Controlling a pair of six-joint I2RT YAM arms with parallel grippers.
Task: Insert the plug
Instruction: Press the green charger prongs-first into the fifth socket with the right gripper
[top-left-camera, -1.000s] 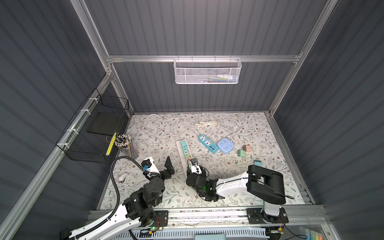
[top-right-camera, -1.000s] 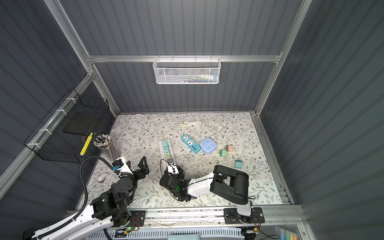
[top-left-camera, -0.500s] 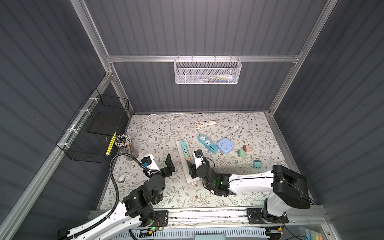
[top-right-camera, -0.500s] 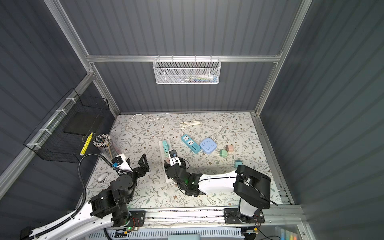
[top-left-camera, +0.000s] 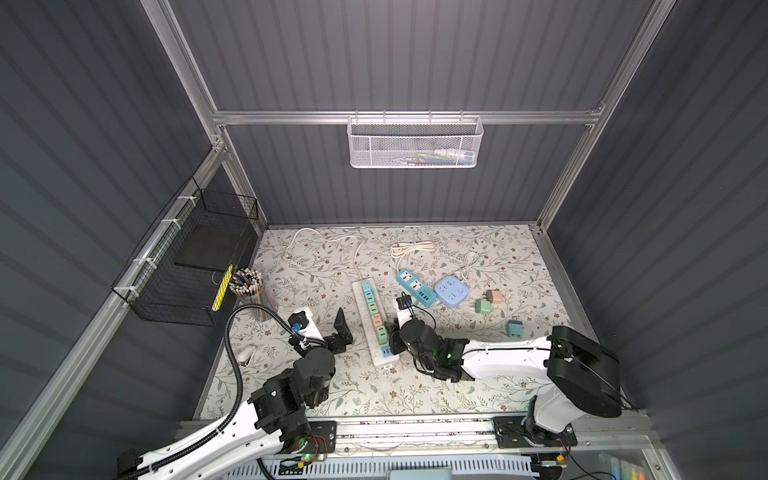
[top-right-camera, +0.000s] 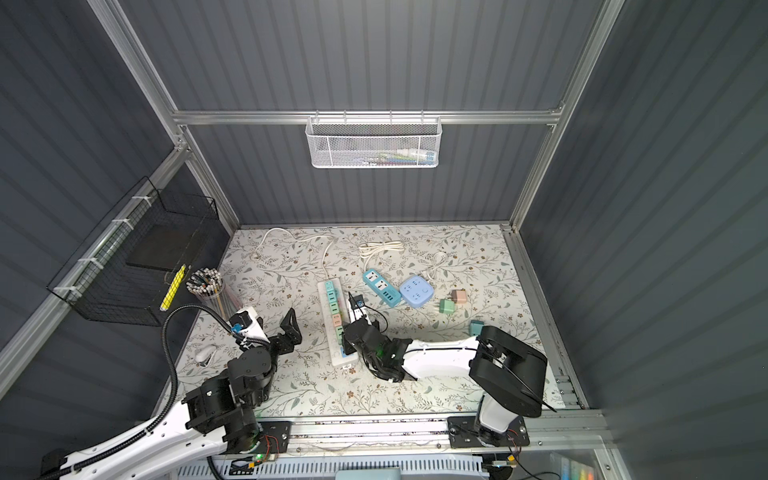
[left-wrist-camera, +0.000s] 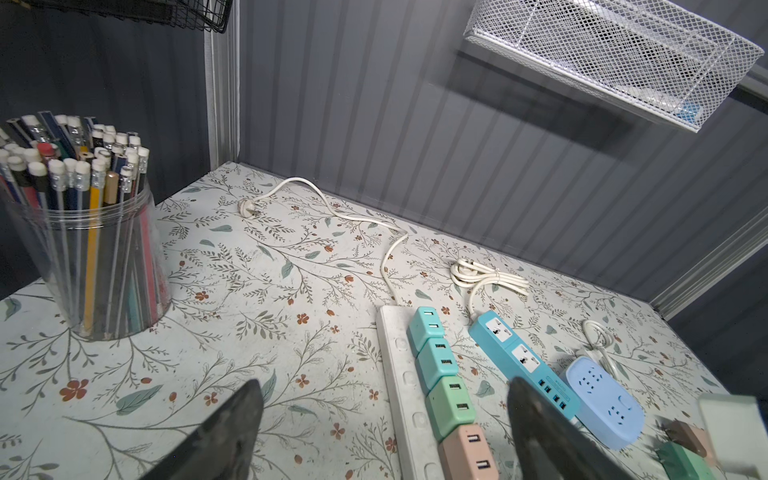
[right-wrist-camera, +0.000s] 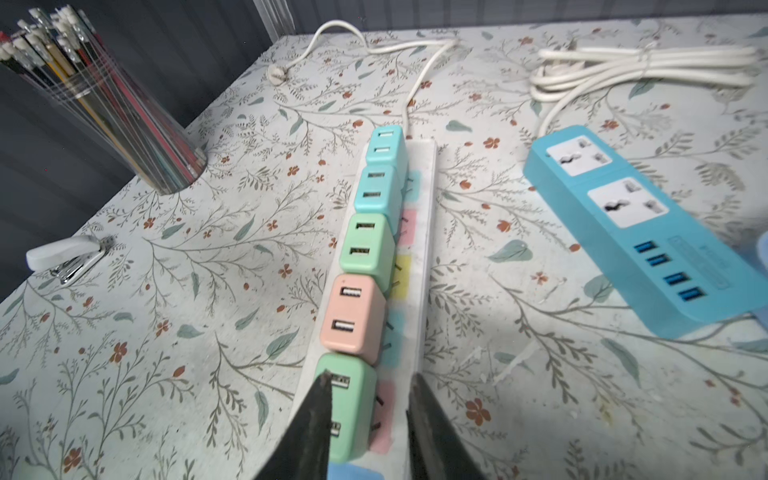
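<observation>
A white power strip (right-wrist-camera: 422, 232) lies lengthwise on the floral mat with several coloured USB plugs standing in a row along it. At its near end, my right gripper (right-wrist-camera: 370, 376) stands astride the last one, a green plug (right-wrist-camera: 353, 411). One finger overlaps the plug's port face. The other stands off its side, and a strip of pink label shows between them. The jaws are narrow, and whether they clamp the plug does not show. In a top view this gripper (top-left-camera: 392, 334) sits at the strip's front end. My left gripper (left-wrist-camera: 384, 381) hangs wide open and empty left of the strip.
A blue power strip (top-left-camera: 415, 287) and a light blue socket block (top-left-camera: 452, 291) lie right of the white strip. Loose pink (top-left-camera: 494, 296), green (top-left-camera: 483, 306) and teal (top-left-camera: 514, 328) plugs lie further right. A pencil cup (top-left-camera: 247, 282) and a stapler (top-left-camera: 246, 356) are at the left. A coiled cord (top-left-camera: 411, 249) lies at the back.
My right arm has stretched out, its elbow swinging right, while its gripper stayed at the strip's front end and its jaws narrowed. The left gripper has hardly moved.
</observation>
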